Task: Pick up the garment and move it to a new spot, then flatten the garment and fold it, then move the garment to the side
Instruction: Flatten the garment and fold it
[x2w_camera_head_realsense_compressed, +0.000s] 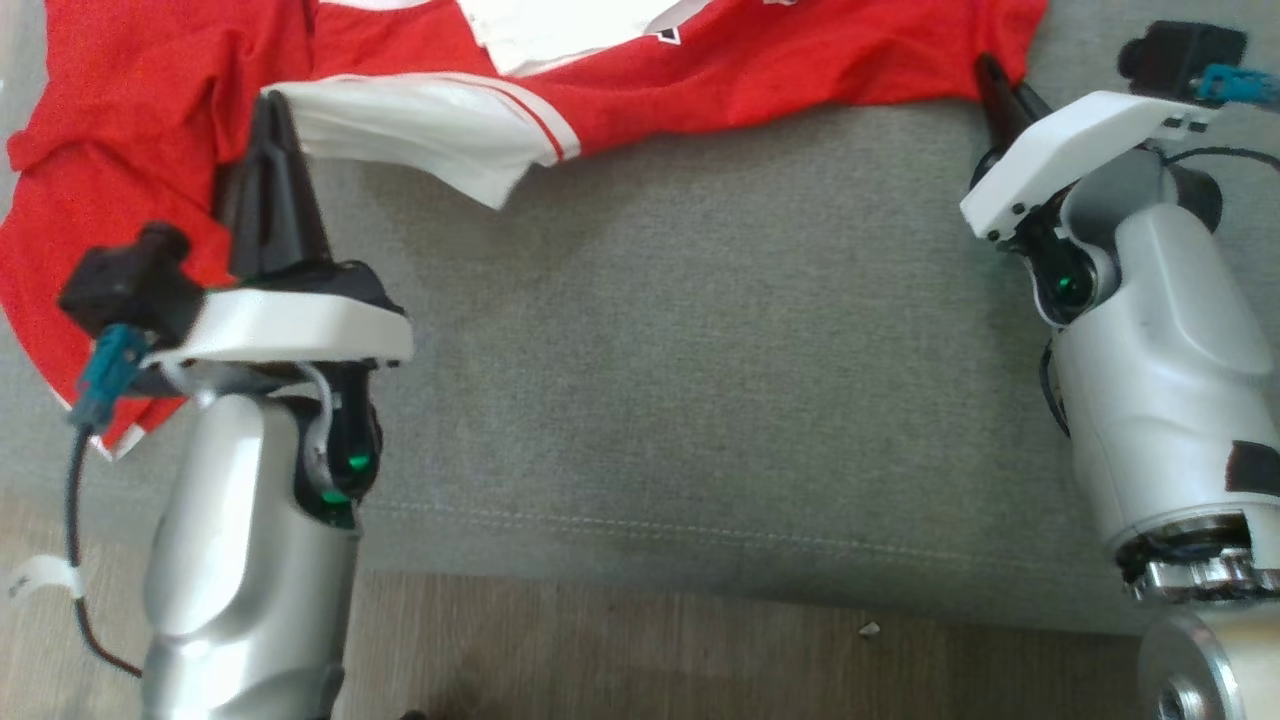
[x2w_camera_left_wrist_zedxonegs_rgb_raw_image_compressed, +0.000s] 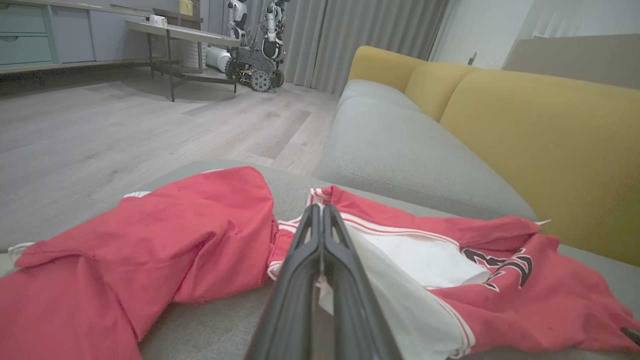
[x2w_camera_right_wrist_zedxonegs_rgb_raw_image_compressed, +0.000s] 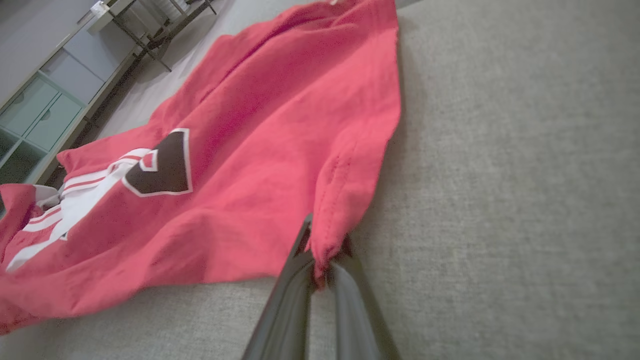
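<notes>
The garment (x2w_camera_head_realsense_compressed: 700, 70) is a red jersey with white panels and dark lettering, spread along the far side of a grey sofa seat (x2w_camera_head_realsense_compressed: 700, 380). My left gripper (x2w_camera_head_realsense_compressed: 272, 105) is shut on its white-trimmed edge, which lifts off the cushion; in the left wrist view the garment (x2w_camera_left_wrist_zedxonegs_rgb_raw_image_compressed: 200, 235) lies around the closed left gripper (x2w_camera_left_wrist_zedxonegs_rgb_raw_image_compressed: 320, 212), with white cloth pinched between the fingers. My right gripper (x2w_camera_head_realsense_compressed: 990, 75) is shut on the red hem at the garment's right corner. The right wrist view shows red garment (x2w_camera_right_wrist_zedxonegs_rgb_raw_image_compressed: 260, 150) cloth bunched between the right gripper (x2w_camera_right_wrist_zedxonegs_rgb_raw_image_compressed: 322, 245) tips.
The wooden floor (x2w_camera_head_realsense_compressed: 640, 650) runs along the seat's near edge. In the left wrist view, yellow backrests (x2w_camera_left_wrist_zedxonegs_rgb_raw_image_compressed: 540, 130) stand to the right, more grey seat (x2w_camera_left_wrist_zedxonegs_rgb_raw_image_compressed: 400, 150) stretches ahead, and a table (x2w_camera_left_wrist_zedxonegs_rgb_raw_image_compressed: 185, 35) and another wheeled robot (x2w_camera_left_wrist_zedxonegs_rgb_raw_image_compressed: 255, 45) stand far across the room.
</notes>
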